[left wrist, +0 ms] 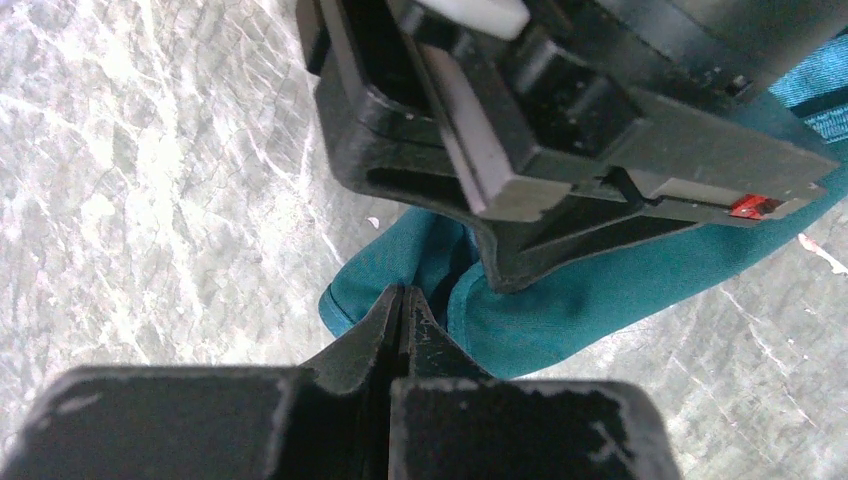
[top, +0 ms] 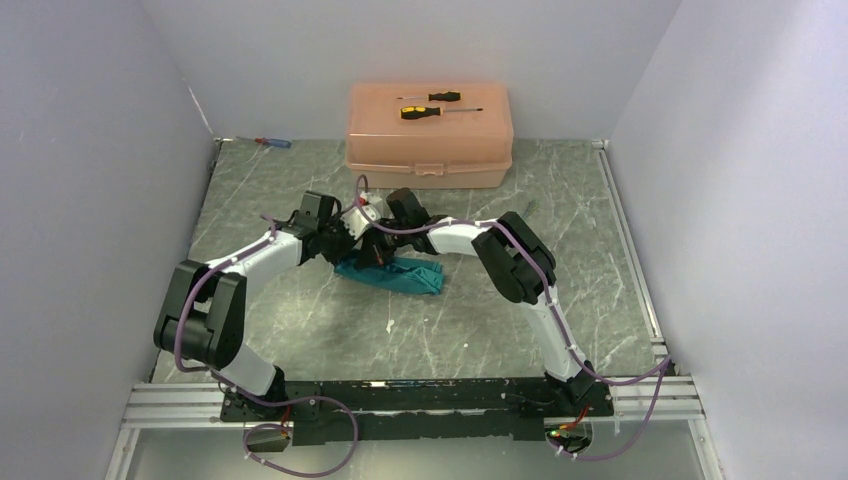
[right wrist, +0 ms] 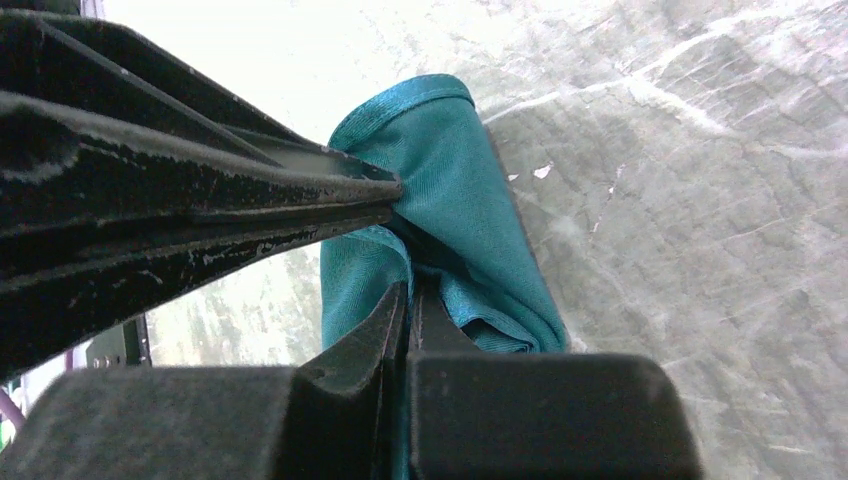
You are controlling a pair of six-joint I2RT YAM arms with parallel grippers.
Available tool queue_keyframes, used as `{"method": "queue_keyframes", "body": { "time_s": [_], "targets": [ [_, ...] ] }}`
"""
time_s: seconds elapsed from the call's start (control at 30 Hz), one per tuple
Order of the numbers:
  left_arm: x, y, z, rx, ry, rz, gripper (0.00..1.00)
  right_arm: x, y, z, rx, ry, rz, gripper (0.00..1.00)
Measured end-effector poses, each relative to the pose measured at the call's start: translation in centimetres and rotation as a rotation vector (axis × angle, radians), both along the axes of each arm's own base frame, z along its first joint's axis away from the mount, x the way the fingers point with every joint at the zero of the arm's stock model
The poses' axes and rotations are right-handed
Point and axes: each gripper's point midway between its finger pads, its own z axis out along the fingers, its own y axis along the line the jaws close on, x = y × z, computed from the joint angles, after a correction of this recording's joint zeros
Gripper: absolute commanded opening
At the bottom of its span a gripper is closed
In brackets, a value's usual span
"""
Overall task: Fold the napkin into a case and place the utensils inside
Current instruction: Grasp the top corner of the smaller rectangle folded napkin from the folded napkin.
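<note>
Left gripper (left wrist: 402,300) and right gripper (right wrist: 408,295), both pinched shut on the one bunched teal napkin (top: 400,277), on the marbled table (top: 330,330). Beyond, one peach box (top: 430,145) bearing two yellow-and-black screwdrivers (top: 437,98) (top: 428,112); one small screwdriver (top: 272,142) far left.

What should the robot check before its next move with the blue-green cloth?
1. Left gripper shut on the napkin: ok.
2. Right gripper shut on the napkin: ok.
3. Napkin folded flat into a case: not ok, it is bunched up.
4. Utensils in sight: not ok, none visible.
5. Screwdrivers away from the napkin, on the peach box: ok.
</note>
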Motion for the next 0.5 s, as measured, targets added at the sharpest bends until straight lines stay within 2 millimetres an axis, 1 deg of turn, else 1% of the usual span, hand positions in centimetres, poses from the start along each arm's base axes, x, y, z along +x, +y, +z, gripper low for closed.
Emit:
{"method": "queue_keyframes", "body": {
  "time_s": [0.17,0.3,0.4,0.5],
  "targets": [
    [-0.1,-0.1,0.0,-0.006,0.003,-0.006,0.03,0.9,0.2,0.8,-0.019,-0.020,-0.007,0.00],
    [-0.3,-0.2,0.1,-0.011,0.003,-0.014,0.03,2.0,0.1,1.7,-0.022,-0.055,-0.012,0.00],
    [-0.3,-0.3,0.1,-0.014,0.004,-0.017,0.03,2.5,-0.3,1.6,-0.040,-0.060,-0.017,0.00],
    [-0.4,-0.3,0.0,-0.016,0.006,-0.019,0.03,2.6,-0.3,1.2,-0.053,-0.055,-0.013,0.00]
  ]
}}
